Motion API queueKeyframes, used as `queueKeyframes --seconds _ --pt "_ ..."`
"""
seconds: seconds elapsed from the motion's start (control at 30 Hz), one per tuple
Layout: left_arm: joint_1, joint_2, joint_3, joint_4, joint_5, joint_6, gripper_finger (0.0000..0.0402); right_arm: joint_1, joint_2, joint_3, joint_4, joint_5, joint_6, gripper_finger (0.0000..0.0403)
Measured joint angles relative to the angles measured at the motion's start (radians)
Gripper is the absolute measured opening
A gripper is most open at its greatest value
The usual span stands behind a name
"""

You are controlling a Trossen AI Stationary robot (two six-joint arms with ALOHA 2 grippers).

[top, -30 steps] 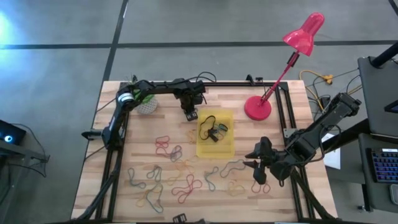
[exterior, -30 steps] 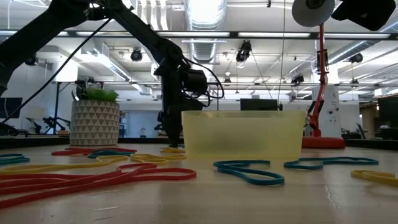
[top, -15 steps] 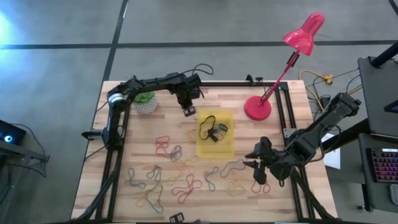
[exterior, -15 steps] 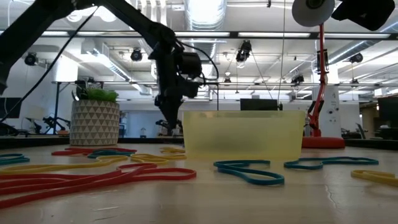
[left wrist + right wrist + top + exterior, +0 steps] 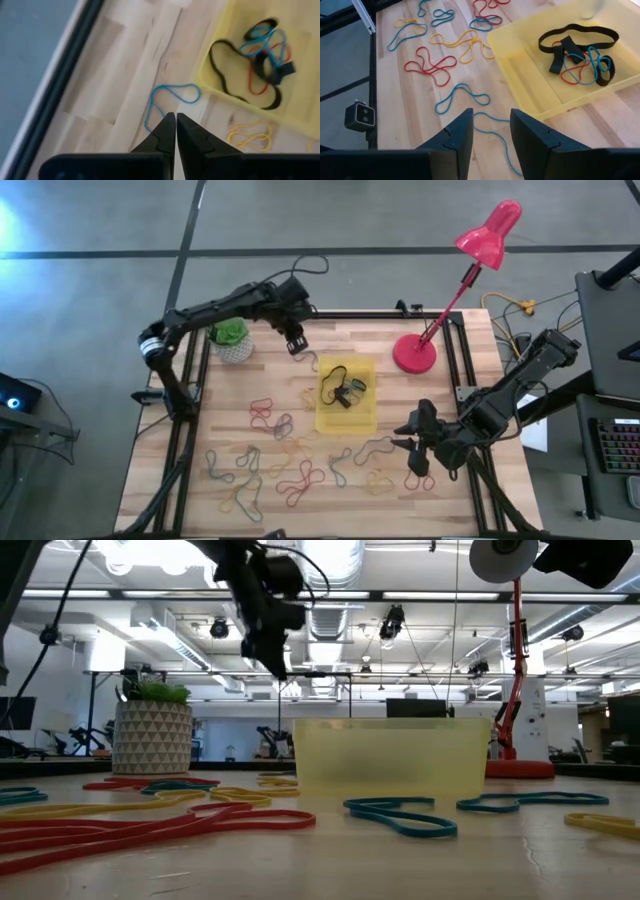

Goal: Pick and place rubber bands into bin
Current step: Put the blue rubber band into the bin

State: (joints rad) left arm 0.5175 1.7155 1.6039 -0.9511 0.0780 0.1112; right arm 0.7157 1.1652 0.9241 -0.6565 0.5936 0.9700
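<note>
Wooden desk point(image 5: 200, 455) strewn with rubber bands point(image 5: 290, 470), a few already in the yellow bin point(image 5: 362, 420) at its middle.
Left tool point(image 5: 296, 346) hangs pinched shut and empty above a stray blue band point(image 5: 167, 100) beside the bin, seemingly a missed grab; right tool point(image 5: 412, 448), half-open and empty, waits near the front right edge.

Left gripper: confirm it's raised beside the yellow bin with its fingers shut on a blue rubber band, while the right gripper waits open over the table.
Not quite. In the left wrist view the left gripper is shut but empty; the blue rubber band lies loose on the table beside the yellow bin. The rest stands: it is raised, and the right gripper waits open.
</note>
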Motion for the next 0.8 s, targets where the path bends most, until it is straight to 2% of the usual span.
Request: queueKeyframes --seconds 0.17,0.33,0.57,0.8 --pt "0.001 -0.023 -0.006 0.012 -0.003 0.0 0.0 0.0 0.0 0.0 0.0 0.001 -0.022 0.0116" --pt "0.0 0.075 -0.052 0.061 0.019 0.03 0.0009 -0.001 0.0 0.0 -0.001 0.008 -0.036 0.0118" --pt "-0.002 0.247 -0.048 0.077 0.037 0.081 0.0091 0.0 0.0 0.0 -0.001 0.008 -0.004 0.0112" --pt "-0.002 0.308 -0.036 0.112 -0.001 0.17 0.0169 0.0 0.0 0.0 -0.001 0.004 0.024 0.011"
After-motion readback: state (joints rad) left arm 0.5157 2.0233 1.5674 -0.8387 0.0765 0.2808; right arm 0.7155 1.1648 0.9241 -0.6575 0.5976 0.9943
